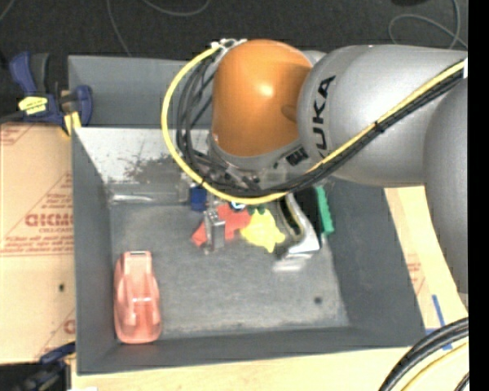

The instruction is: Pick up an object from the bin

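A see-through pink plastic tape holder [137, 297] with a round top lies at the front left of the grey metal bin [253, 304]. In the middle, the gripper [215, 233] points straight down, just beside a flat red piece [200, 235] and a bumpy yellow toy [261, 231]. I cannot tell if it is open or closed. Above it sits a shiny orange dome [257, 96] on the smooth grey arm [391, 112], marked "KUKA".

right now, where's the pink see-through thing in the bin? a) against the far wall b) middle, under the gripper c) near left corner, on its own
C: the pink see-through thing lies alone by the bin's near left corner, apart from the heap under the gripper.
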You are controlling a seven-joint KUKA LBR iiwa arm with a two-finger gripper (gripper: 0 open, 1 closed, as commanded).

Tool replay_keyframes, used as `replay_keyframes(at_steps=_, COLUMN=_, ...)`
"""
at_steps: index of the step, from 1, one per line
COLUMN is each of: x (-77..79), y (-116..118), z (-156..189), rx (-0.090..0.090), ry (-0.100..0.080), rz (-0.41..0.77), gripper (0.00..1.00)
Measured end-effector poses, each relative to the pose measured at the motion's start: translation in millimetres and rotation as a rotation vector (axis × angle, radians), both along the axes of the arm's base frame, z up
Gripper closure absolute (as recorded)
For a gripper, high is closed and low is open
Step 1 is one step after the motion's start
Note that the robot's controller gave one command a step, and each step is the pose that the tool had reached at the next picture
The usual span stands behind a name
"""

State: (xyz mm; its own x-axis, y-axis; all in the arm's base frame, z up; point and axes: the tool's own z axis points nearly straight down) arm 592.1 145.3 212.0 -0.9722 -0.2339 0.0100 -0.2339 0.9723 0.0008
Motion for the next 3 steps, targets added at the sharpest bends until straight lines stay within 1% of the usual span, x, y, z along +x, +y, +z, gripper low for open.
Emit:
replay_keyframes(at_steps=1, x=17.1, y=-8, z=-17, rx=0.010, ry=-0.035, rz=-0.122, gripper=0.00)
replay_keyframes(at_steps=2, x=8.5, y=-35, z=-61, rx=0.004, ry=-0.015, rz=-0.157, gripper=0.00)
replay_keyframes(at_steps=3, x=12.1, y=-55, z=-81, rx=0.002, ry=-0.020, rz=0.049, gripper=0.00)
